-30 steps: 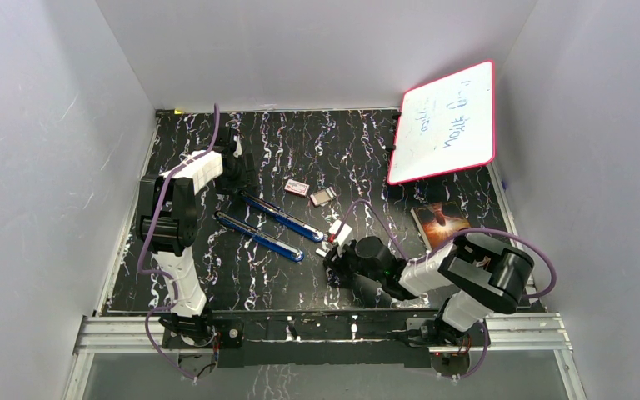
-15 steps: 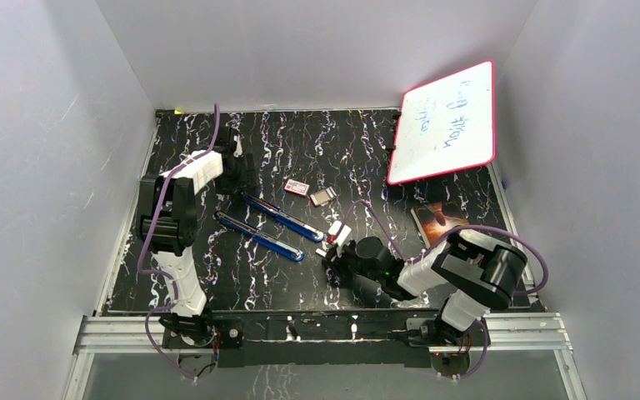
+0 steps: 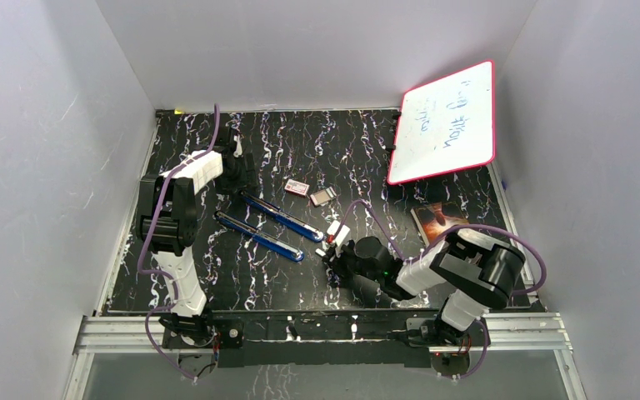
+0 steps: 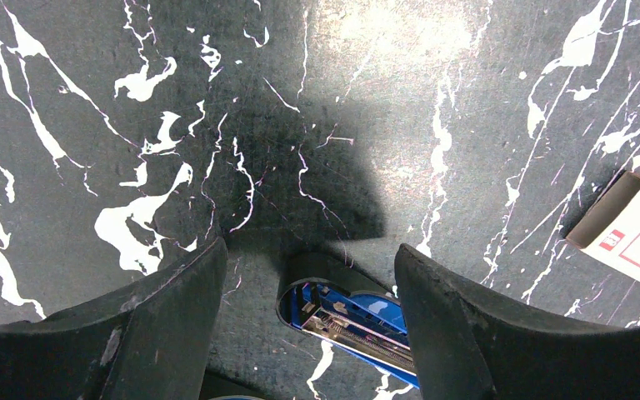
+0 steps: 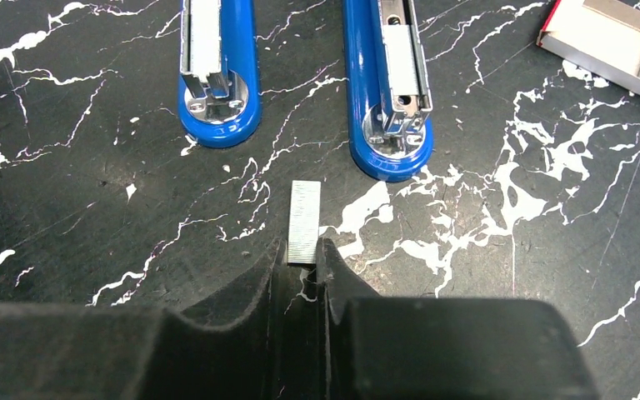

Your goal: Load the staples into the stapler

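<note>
So the right gripper (image 5: 304, 250) is pinched shut on the near end of the staples (image 5: 304, 212). They're a short silvery strip just off the rounded right-hand ends of the two long blue staplers, which lie side by side on the desk (image 5: 92, 208). A small red-and-white box (image 3: 297, 187) sits just on the far side of them, and at the farther stapler's left end the left gripper (image 4: 310, 250) hangs wide open, fingers either side of the blue tip without touching it.
</note>
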Available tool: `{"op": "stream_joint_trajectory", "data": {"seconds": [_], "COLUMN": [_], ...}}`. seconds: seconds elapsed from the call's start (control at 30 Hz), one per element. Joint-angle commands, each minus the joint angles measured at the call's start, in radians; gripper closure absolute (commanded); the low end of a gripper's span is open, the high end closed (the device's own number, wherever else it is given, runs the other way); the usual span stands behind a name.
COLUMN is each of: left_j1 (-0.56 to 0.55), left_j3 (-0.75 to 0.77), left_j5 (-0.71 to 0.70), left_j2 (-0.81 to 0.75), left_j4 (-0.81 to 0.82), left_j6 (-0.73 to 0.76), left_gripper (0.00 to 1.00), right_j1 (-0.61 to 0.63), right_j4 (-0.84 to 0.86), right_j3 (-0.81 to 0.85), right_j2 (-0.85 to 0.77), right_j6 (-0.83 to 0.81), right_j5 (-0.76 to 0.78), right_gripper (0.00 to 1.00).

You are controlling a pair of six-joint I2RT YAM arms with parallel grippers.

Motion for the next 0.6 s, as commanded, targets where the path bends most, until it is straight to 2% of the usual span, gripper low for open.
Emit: {"op": "stream_joint_trajectory", "data": {"seconds": [0.0,0.23,0.57], "left_j1": [-0.004,-0.004,-0.004], "left_j3": [-0.009,-0.009,-0.014], "left_j5": [-0.006,-0.006,0.000], "left_j2": [-0.067,-0.069,-0.082], "left_j4": [-0.012,-0.012,-0.009], "left_j6": [0.006,0.006,0.001], "left_gripper": [0.28,0.28,0.28], "right_j1": [0.002,0.003,0.003], "right_j4": [-0.117,-0.182,-0.432], "right_j3": [-0.004,0.035,0.251], "right_j2": [-0.017,-0.093,-0.309], "right_j6": [-0.025,-0.048,-0.081], "right_j5": [0.007,-0.045,-0.052], "right_gripper": [0.82,0.94,0.95]}}
